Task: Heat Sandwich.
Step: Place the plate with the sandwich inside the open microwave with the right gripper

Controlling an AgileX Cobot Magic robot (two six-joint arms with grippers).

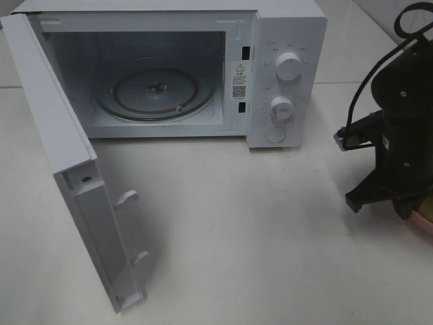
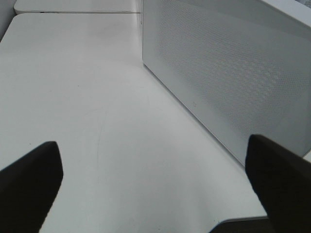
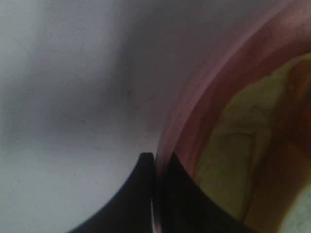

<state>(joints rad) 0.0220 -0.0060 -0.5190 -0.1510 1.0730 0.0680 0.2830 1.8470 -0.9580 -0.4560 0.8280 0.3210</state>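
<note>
The sandwich (image 3: 243, 145) looks soft and light, and I'd guess it squashes if grabbed directly, so the stiff pink plate (image 3: 194, 97) under it is the better handle, though a smooth rim could slip or tip. It sits at the right edge of the table (image 1: 237, 237), well apart from the open microwave (image 1: 284, 40). The right gripper (image 3: 156, 194) points down, pinching the plate's rim. The left gripper (image 2: 150, 145) is spread wide and holds nothing, near the microwave's side.

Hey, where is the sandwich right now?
The sandwich lies on the pink plate at the right edge of the exterior high view, right of the microwave, with the right claw closed on the plate's rim.
</note>
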